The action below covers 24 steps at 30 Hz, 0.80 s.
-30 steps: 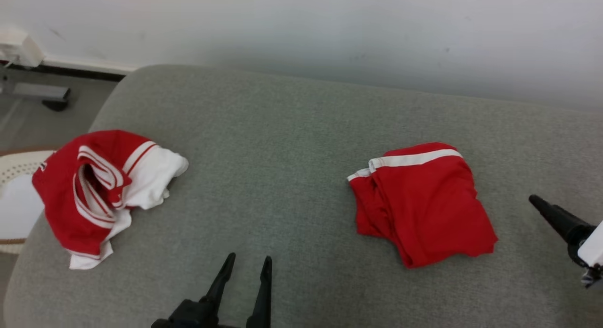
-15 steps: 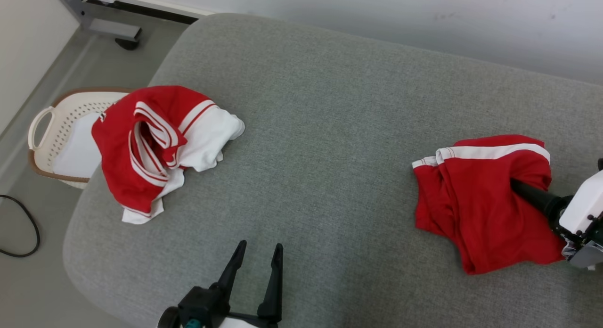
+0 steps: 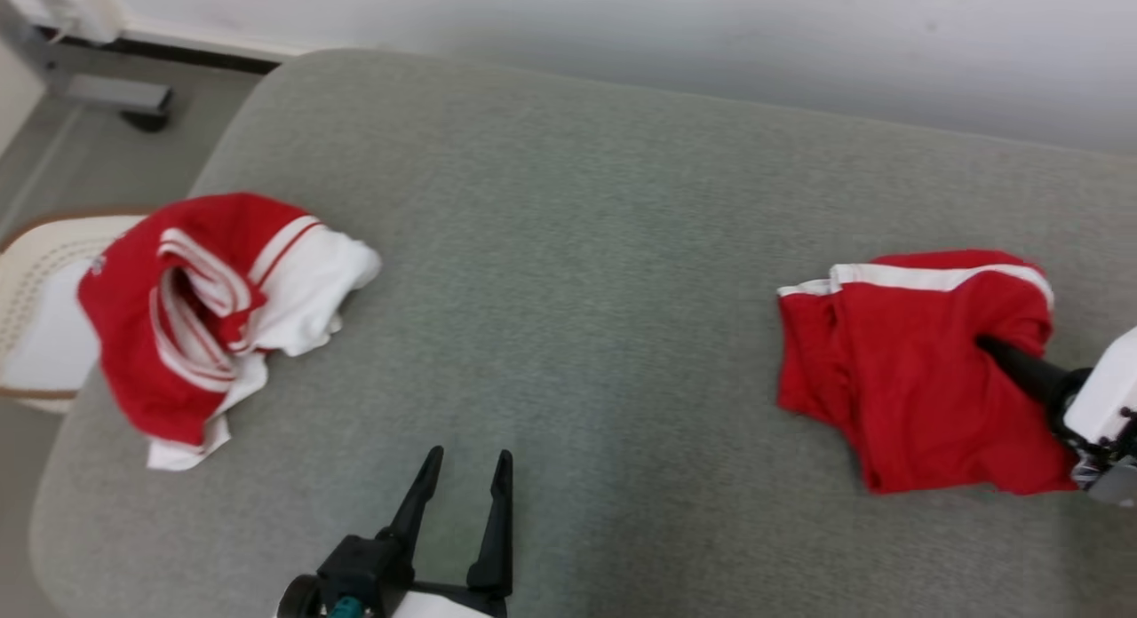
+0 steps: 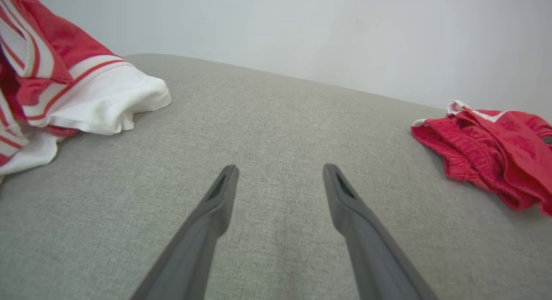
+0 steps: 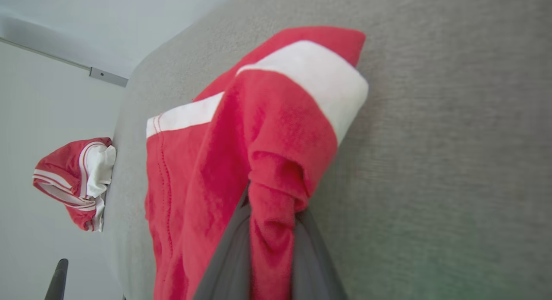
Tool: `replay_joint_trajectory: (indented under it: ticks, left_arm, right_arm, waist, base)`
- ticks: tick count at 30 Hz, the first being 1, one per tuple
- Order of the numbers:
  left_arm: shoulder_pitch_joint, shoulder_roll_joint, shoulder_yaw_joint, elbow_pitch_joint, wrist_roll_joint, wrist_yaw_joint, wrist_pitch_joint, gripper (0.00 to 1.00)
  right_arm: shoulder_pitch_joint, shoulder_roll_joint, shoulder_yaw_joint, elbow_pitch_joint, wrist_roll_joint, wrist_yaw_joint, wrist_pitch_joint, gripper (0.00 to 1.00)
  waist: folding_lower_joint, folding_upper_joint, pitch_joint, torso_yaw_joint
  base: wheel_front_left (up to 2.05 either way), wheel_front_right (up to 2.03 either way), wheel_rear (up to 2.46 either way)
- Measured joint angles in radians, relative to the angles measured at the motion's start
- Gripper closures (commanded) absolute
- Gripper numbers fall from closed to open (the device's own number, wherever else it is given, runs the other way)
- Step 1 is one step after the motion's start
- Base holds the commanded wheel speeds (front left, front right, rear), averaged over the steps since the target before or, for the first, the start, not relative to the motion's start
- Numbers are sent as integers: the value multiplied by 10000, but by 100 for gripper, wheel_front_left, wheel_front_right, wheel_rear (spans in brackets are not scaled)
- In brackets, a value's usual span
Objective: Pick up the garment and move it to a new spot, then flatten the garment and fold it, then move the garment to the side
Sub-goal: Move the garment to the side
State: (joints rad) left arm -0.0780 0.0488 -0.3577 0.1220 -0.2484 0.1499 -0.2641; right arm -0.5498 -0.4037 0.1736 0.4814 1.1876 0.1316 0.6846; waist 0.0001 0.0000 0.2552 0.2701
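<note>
Two garments lie on the grey padded surface (image 3: 577, 245), and my right claw (image 5: 271, 205) has the one that matters: the red shorts (image 3: 897, 378), which carry a white band along one edge. In the right wrist view the two dark fingers are drawn close together with a bunched ridge of red cloth squeezed between them, so this claw is narrow and holding the shorts. The rest of the shorts spreads away ahead of the fingertips and to their left in that view, with the white band at the far end beyond the pinch (whether the pinched fold is lifted clear of the surface I cannot tell). In the head view the right claw comes in from the right edge, its tips sunk into the right half of the shorts, just below the white band. My left claw (image 3: 469, 458) stands wide with nothing between its fingers, over bare grey fabric. Ahead of it and off to its left sits the crumpled red-and-white shirt (image 3: 178, 334), well apart from its fingertips; the shorts are ahead and far to its right, also well apart. Beyond the shirt, past the left end of the surface, a pale perforated basket (image 3: 40, 263) sits on the floor.
</note>
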Motion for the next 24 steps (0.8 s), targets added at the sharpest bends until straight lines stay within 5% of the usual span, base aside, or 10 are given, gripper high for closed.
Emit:
replay_joint_trajectory:
  ticks: [13, 23, 24]
  left_arm:
    - [-469, -4, 305, 15, 633, -454, 0, 0]
    - [-797, -4, 341, 100, 907, -690, 0, 0]
    - [-796, -4, 376, 100, 966, -692, 0, 0]
  right_arm:
    - [459, -2309, -815, 307, -2063, 0, -970, 100]
    - [-123, -3137, -1051, 1569, -5104, 2, -1921, 100]
    - [-264, -3202, -1103, 1749, -5457, 4, -2077, 91]
  waist:
    - [0, 0, 263, -2203]
    - [0, 0, 964, -2283]
    - [-1, 0, 999, -2229]
  base:
    - [0, 0, 0]
    - [0, 0, 0]
    - [0, 0, 0]
